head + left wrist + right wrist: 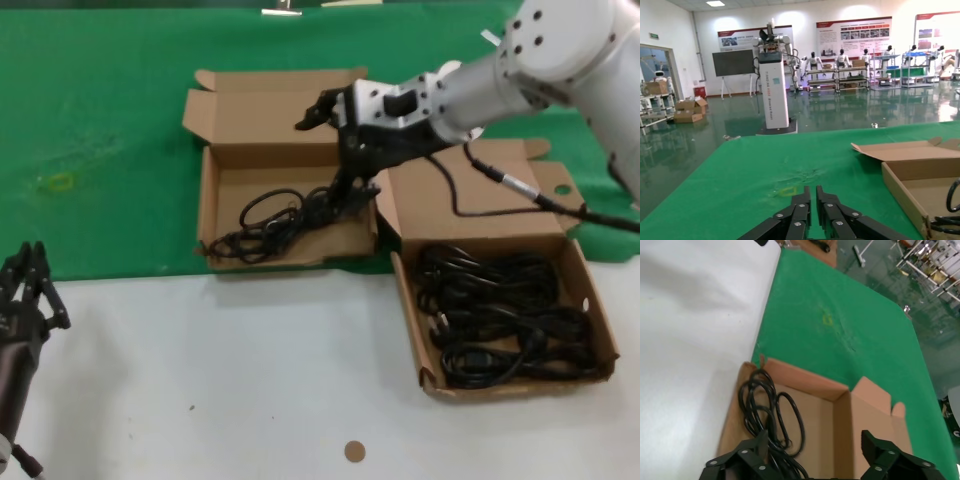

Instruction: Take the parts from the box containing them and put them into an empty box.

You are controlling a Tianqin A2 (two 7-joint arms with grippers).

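The box containing the parts (585, 290) stands at the right with several black coiled cords (500, 315) in it. The other box (212, 200), with a wavy front wall, stands to its left and holds one cord bundle (270, 225). My right gripper (350, 195) hangs over that left box's right half, jaws half open and empty. In the right wrist view the gripper (815, 447) is well above the box floor (815, 415), and the cord (765, 410) lies beside one finger (752, 450). My left gripper (30, 290) is parked at the near left, shut and empty; it also shows in the left wrist view (813, 195).
Both boxes sit where the green cloth (100, 120) meets the white table top (250, 370), with their lids (275, 110) folded back. A small brown disc (354, 451) lies on the white surface. The left wrist view shows the left box's wall (905, 192).
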